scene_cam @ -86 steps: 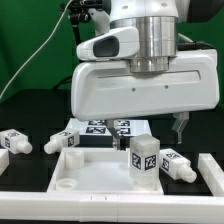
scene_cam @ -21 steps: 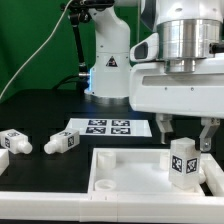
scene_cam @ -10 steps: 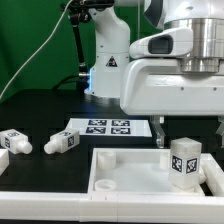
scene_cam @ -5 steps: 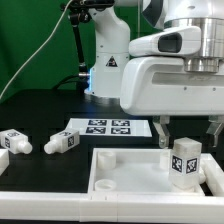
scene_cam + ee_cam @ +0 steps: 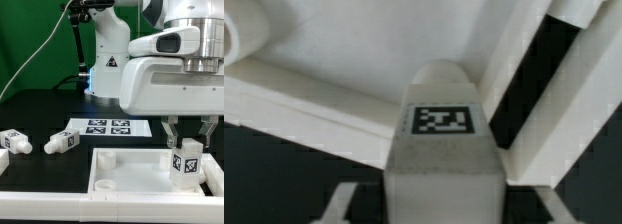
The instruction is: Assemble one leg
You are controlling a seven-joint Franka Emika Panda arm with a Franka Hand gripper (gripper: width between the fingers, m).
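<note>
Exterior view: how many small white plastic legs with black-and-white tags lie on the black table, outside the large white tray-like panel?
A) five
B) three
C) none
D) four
B: one small white tagged plastic leg and a second such leg lie on the black table, to the exterior view's left of the marker board. A third lies partly hidden between the panel and the right-hand rail. The only other leg in view, a fourth leg, stands inside the white panel.

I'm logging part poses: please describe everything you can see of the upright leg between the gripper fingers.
The leg is a small white, plastic-looking block with a black-and-white square tag on the side facing the exterior camera. It stands upright on the white panel, near the corner on the exterior view's right. The gripper straddles its top, one finger at each side. Whether they press it cannot be told.
</note>
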